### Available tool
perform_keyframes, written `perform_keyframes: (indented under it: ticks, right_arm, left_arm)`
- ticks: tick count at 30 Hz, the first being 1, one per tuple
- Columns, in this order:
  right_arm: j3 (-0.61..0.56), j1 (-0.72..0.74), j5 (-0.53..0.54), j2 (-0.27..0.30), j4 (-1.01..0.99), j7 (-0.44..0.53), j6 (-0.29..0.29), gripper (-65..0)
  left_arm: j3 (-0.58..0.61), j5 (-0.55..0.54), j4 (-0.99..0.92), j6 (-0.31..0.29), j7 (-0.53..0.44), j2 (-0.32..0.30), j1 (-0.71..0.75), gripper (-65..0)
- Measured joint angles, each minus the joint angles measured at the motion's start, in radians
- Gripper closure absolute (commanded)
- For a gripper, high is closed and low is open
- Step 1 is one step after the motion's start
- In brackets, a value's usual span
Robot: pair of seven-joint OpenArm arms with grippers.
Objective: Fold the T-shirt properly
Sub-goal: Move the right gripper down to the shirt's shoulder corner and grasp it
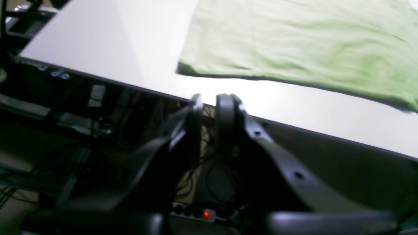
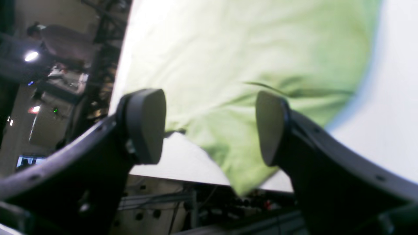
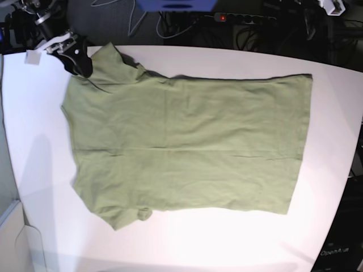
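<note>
The olive-green T-shirt lies spread flat on the white table, collar end to the left and hem to the right. My right gripper hovers at the far left corner, right beside the upper sleeve. In the right wrist view it is open, jaws wide apart, with the sleeve cloth lying beyond them and nothing pinched. My left gripper sits at the table's edge, off the shirt, its fingers nearly together with only a thin slit and nothing between them.
A power strip with a red light and tangled cables lie below the table edge. The same strip and cables sit behind the table's far side. Bare white tabletop rings the shirt.
</note>
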Motion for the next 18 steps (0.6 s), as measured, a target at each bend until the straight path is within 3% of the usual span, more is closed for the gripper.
perform_keyframes:
  ticks: [6, 18]
  right_arm:
    - [0.000, 0.011, 0.005, -0.003, -0.085, -0.005, 0.000, -42.2]
    - [-0.027, 0.011, 0.008, -0.032, -0.154, 0.007, 0.000, -42.2]
  left_arm:
    - [-0.045, 0.007, 0.008, -0.007, 0.005, 0.047, -0.005, -7.6]
    - [-0.047, 0.006, 0.008, -0.002, 0.006, 0.046, -0.011, -7.6]
